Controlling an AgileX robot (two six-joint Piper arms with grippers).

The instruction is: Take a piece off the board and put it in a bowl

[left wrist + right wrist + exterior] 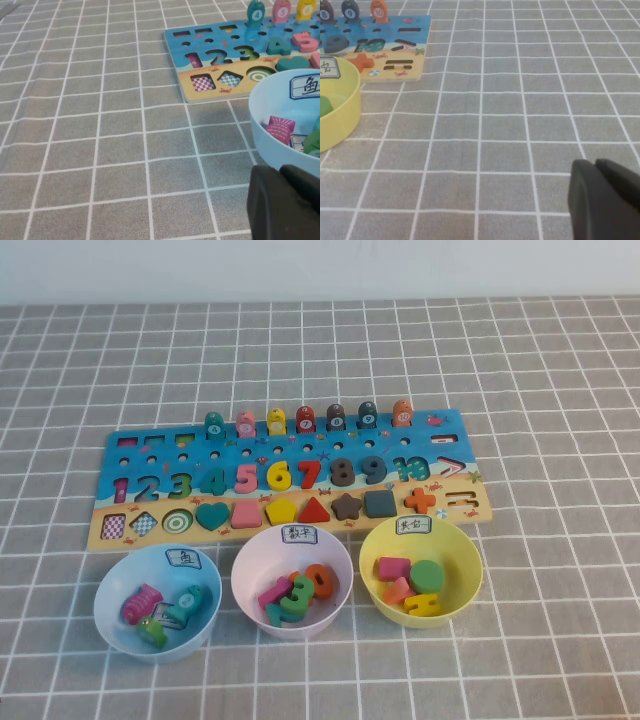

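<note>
Black left end effector (282,202) beside blue bowl (280,125), right end effector (602,200) over bare cloth

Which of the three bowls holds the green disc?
The yellow bowl, rightmost in the high view, holds the green disc. The blue bowl and pink bowl hold other pieces. The left gripper and right gripper show only in wrist views.

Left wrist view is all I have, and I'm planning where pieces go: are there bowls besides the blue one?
Observer: Yes, a pink bowl sits right of the blue bowl, holding number pieces.
Operator: Any more?
Observer: A yellow bowl further right holds shape pieces.
Operator: And the grippers?
Observer: The left gripper is beside the blue bowl. The right gripper is over bare cloth right of the yellow bowl.
</note>
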